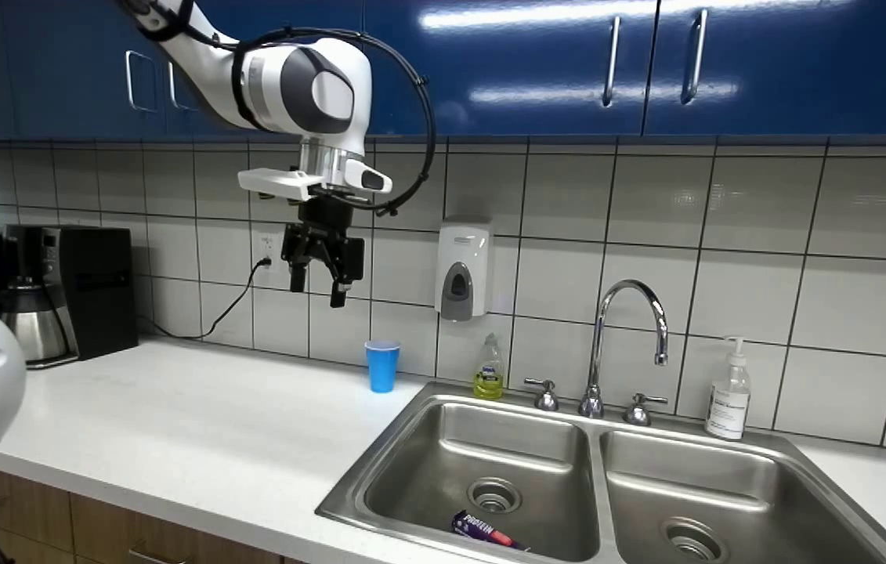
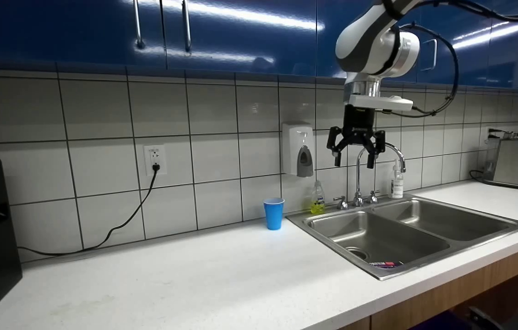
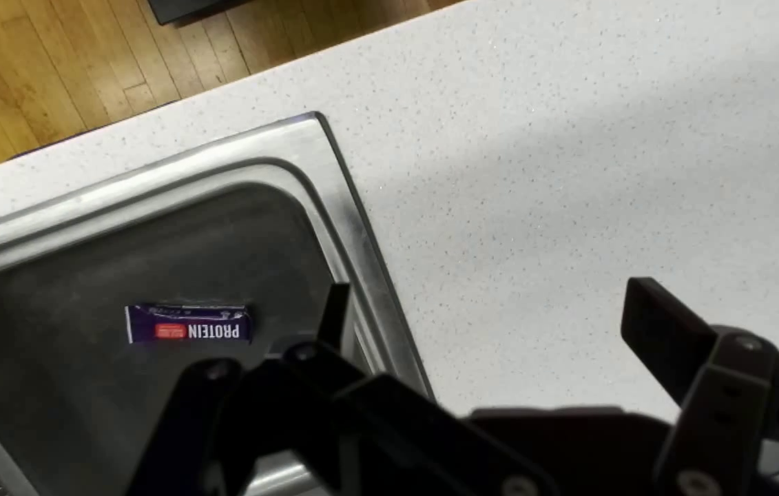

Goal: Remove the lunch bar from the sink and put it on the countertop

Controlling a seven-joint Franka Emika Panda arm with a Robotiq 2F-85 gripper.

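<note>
Beyond countertop point(image 3: 554, 200), floorboards point(image 3: 52, 83), wrist view only

one robot arm point(image 1: 278, 94), one end effector point(image 2: 354, 161) with two fingers point(image 2: 371, 158). one table point(image 1: 176, 415). one sink point(image 1: 599, 486) with two basins point(image 1: 427, 470) and two drains point(image 1: 494, 495). one faucet point(image 1: 595, 352), two tap handles point(image 1: 545, 398). one lunch bar point(image 3: 189, 324), one blue cup point(image 1: 382, 370), two bottles point(image 1: 728, 403), one wall dispenser point(image 1: 464, 251).

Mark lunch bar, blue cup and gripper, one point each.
Lunch bar point(image 3: 188, 324), in the wrist view: middle of its printed wrapper.
Blue cup point(image 2: 274, 214), in an exterior view: middle of its outer wall.
Gripper point(image 2: 354, 160), in an exterior view: the gap midway between its two fingertips.
</note>
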